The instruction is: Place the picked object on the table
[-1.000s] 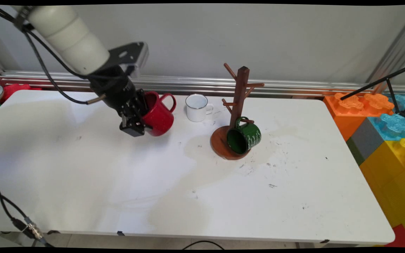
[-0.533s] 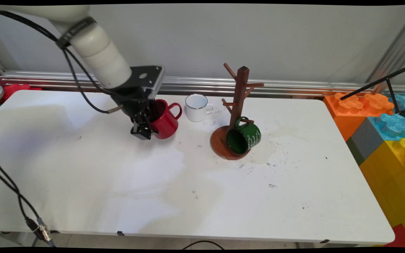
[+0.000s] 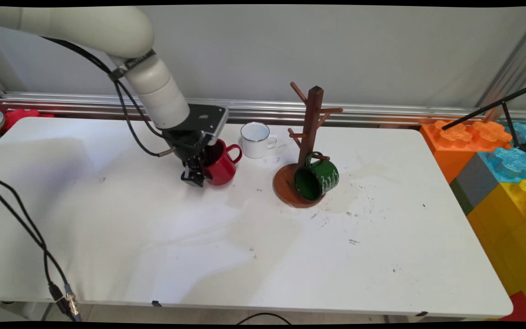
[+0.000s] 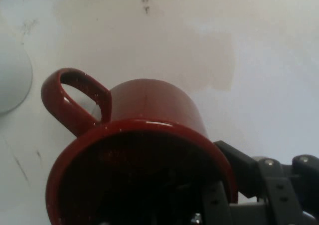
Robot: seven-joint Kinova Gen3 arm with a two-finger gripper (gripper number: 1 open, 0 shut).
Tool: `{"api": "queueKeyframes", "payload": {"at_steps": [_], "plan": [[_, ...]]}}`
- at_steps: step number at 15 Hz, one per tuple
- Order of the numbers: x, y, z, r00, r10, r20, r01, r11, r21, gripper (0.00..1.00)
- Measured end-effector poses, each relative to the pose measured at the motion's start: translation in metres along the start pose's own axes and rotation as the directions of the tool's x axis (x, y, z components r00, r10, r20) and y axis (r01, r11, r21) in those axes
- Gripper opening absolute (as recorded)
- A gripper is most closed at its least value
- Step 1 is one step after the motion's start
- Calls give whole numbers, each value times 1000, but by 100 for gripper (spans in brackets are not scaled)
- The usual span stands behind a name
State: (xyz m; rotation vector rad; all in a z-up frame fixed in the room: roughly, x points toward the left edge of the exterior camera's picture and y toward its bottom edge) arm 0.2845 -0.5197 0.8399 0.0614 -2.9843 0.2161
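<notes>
1. The red mug [image 3: 220, 164] sits low on the white table [image 3: 107, 237], left of centre towards the back, its handle aimed at the white enamel mug [image 3: 255, 140].
2. The gripper [image 3: 197, 172] is clamped on the red mug's rim on the side away from the handle, one finger [image 4: 239, 167] outside the wall and the other inside.
3. Further right is a wooden mug tree [image 3: 306, 151] with a green mug [image 3: 316, 178] hanging off a low peg; there's white lettering on the green mug, too small to read.
4. Coloured foam blocks [image 3: 500, 169] are stacked off the table's right end.
</notes>
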Motion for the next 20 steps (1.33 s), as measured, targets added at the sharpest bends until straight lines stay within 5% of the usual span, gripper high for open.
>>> {"api": "queueKeyframes", "payload": {"at_steps": [10,11,20], "plan": [[8,-16,37,1000,24,17,-24,999,-22,0],[10,-16,38,1000,26,14,-25,999,-23,100],[21,-17,15,998,20,-62,-20,1000,-11,100]]}}
